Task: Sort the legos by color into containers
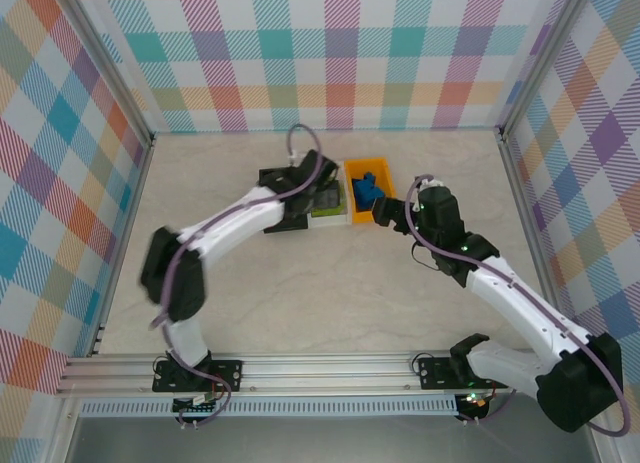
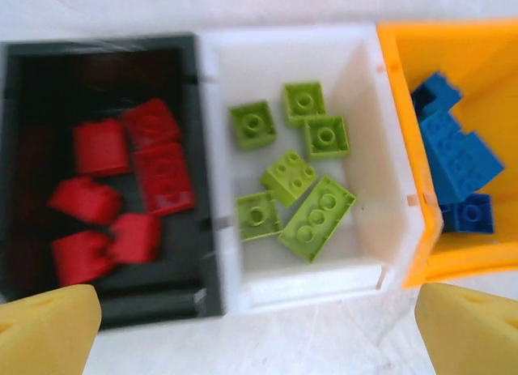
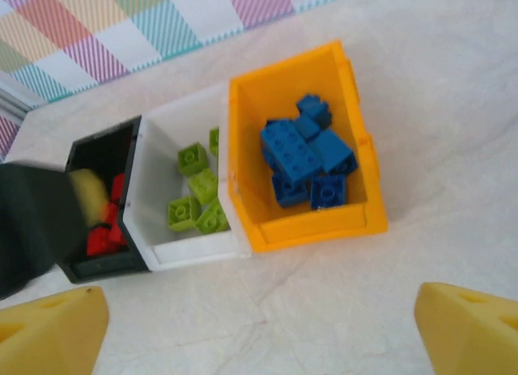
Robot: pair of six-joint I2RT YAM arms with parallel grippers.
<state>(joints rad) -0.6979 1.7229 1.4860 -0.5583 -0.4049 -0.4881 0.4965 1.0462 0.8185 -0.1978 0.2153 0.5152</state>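
Observation:
Three containers stand side by side at the back middle of the table. The black bin (image 2: 97, 44) holds several red legos (image 2: 133, 181). Several lime green legos (image 2: 303, 181) lie in the white bin (image 2: 299, 278). The orange-yellow bin (image 2: 396, 148) holds several blue legos (image 2: 453, 148). My left gripper (image 2: 259, 334) hovers open over the black and white bins, nothing between its yellow fingertips (image 2: 48, 330). My right gripper (image 3: 259, 334) is open and empty just in front of the orange-yellow bin (image 3: 324, 221), whose blue legos (image 3: 303, 152) show.
From above, the left arm reaches over the black bin (image 1: 270, 175) and white bin (image 1: 330, 219); the right arm bends in from the right toward the orange-yellow bin (image 1: 352, 168). Plaid walls and metal rails enclose the beige table (image 1: 300, 293).

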